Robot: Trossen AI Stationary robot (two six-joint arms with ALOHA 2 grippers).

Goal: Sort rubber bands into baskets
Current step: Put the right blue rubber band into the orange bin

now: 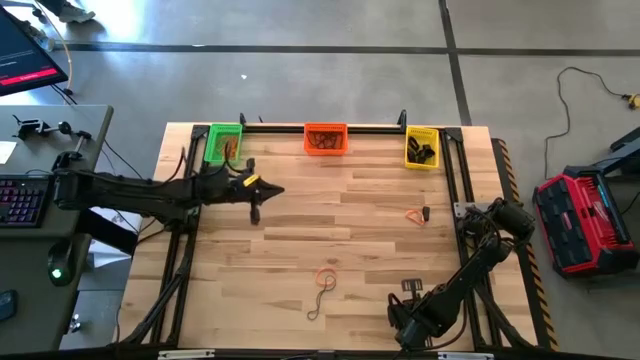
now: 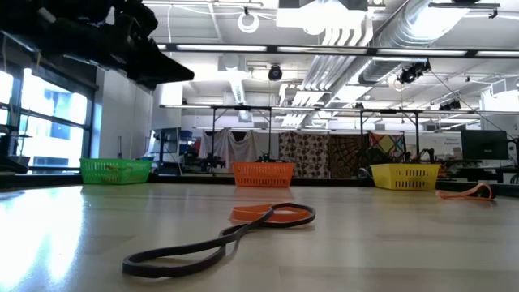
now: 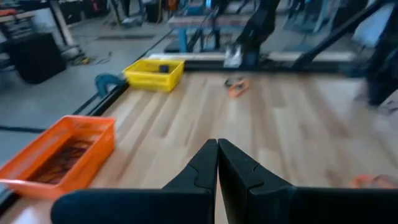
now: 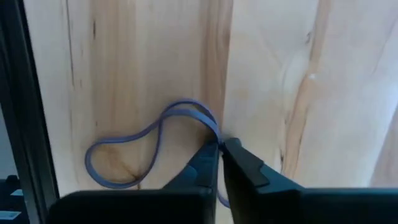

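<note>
Three mesh baskets stand along the table's far edge: green (image 1: 224, 143), orange (image 1: 326, 138) and yellow (image 1: 421, 147), each with bands inside. My left gripper (image 1: 253, 212) is shut and empty, held above the table in front of the green basket. My right gripper (image 1: 408, 298) is low at the near right, shut on a dark rubber band (image 4: 143, 146) that lies on the wood. An orange band (image 1: 326, 276) and a long dark band (image 1: 318, 303) lie near the table's near middle. Another orange band (image 1: 415, 213) lies at the right. My right gripper has the dark rubber band between its two fingertips, at one bend of the loop (image 4: 211, 124). The fingers come from above, pointing down at the table. The rest of the loop lies slack and flat on the wood.
A small dark piece (image 1: 426, 213) lies beside the right orange band. Black frame rails (image 1: 455, 180) run along the table's far, left and right sides. Bare wood lies in the middle of the table (image 1: 340, 220). The room beyond holds racks and a red case (image 1: 580, 220).
</note>
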